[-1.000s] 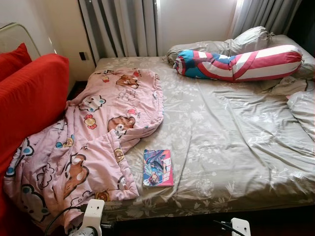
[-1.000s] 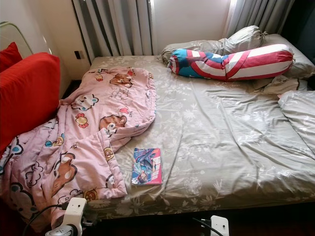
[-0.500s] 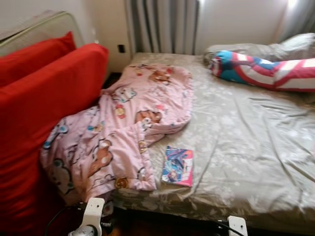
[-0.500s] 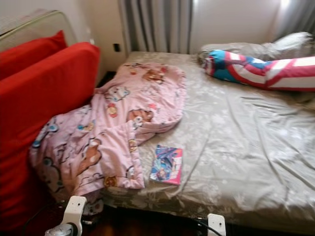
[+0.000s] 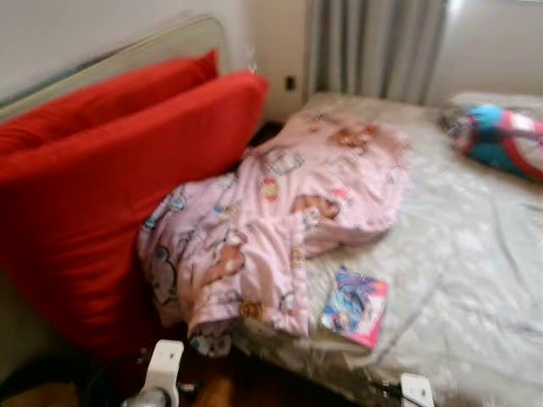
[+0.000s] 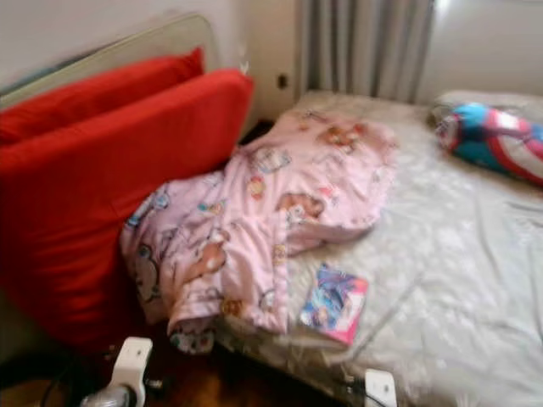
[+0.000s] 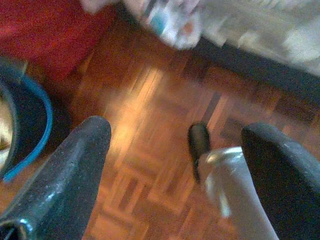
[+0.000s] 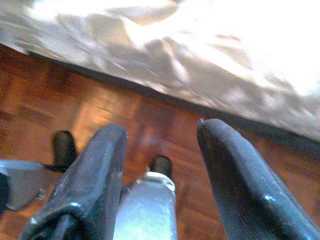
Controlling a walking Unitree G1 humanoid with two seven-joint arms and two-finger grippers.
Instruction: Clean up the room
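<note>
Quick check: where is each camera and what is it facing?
Head eyes: forward and down at the pink blanket, book, red cushions; wrist tops at the bottom edge.
Left wrist: down at wooden floor, past open left gripper.
Right wrist: floor and bed edge, past open right gripper.
Both wrist views share the floor.

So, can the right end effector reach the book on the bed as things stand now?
Probably not yet. The right end effector hangs open, low over the wooden floor, while the book lies up on the bed.

Black pincer fingers (image 7: 65, 180), silver metal arms, white wrist housings (image 5: 161, 366)
</note>
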